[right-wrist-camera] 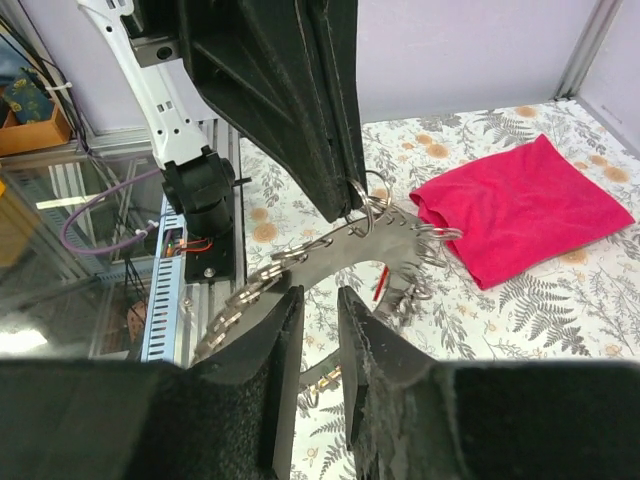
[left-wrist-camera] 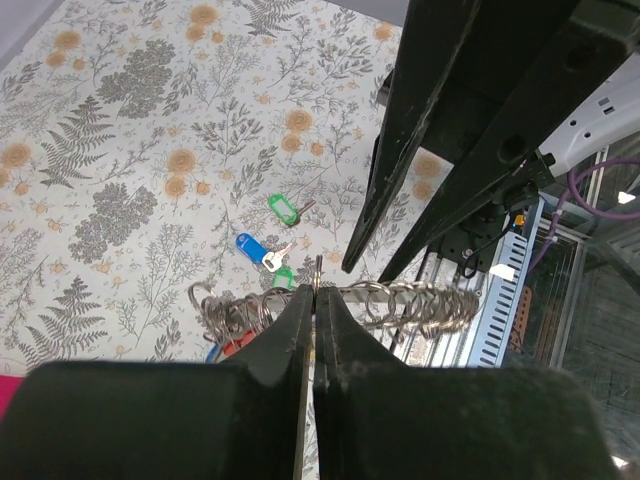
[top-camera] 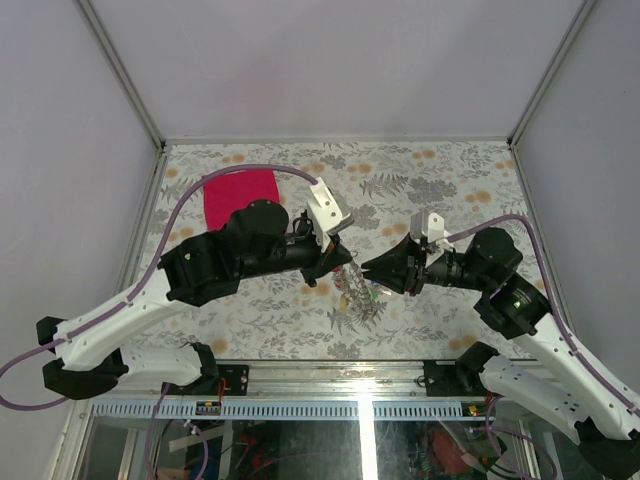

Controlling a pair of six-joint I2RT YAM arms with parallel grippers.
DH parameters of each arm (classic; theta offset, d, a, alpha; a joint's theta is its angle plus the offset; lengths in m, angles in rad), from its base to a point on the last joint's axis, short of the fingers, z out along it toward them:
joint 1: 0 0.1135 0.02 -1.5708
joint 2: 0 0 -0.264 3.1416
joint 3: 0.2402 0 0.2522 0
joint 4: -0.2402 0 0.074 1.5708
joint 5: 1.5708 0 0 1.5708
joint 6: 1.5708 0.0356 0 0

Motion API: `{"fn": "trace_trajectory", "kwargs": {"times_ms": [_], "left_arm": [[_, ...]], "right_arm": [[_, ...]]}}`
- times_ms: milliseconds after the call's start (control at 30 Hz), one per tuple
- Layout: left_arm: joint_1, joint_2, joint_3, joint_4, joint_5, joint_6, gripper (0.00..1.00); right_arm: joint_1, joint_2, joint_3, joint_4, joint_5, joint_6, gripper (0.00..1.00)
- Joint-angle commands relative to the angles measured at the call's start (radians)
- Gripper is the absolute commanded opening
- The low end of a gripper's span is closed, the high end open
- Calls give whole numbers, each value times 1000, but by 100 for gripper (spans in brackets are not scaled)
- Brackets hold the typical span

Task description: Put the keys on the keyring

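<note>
Holding keyring [left-wrist-camera: 420, 300] aloft mid-frame, left hand [left-wrist-camera: 312, 293] clenched on its edge; right hand [right-wrist-camera: 318, 300] parted, gripping nothing; green key [left-wrist-camera: 284, 208] and blue key [left-wrist-camera: 250, 246] lie loose on worktop [left-wrist-camera: 120, 120], unthreaded

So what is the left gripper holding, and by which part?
The keyring: the left gripper is shut on its coiled upper edge.
</note>
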Motion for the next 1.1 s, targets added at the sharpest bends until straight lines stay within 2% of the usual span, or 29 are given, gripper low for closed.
{"fn": "trace_trajectory", "kwargs": {"times_ms": [0,167,333,567,800,1067], "left_arm": [[-4,-29,-16,102,18,0,0],[-4,-47,-40,114,10,-7,0],[-3,-72,-58,119,72,17,0],[-3,-61,-40,64,193,71,0],[-4,-28,-13,27,261,101,0],[-3,8,18,-6,291,115,0]], "right_arm": [[8,-13,39,7,37,-32,26],[8,-47,51,-12,100,-50,30],[8,-68,65,-52,128,-101,33],[8,-65,94,-51,-5,-112,38],[8,-21,133,-49,-107,-103,32],[8,18,143,-76,-161,-105,34]]}}
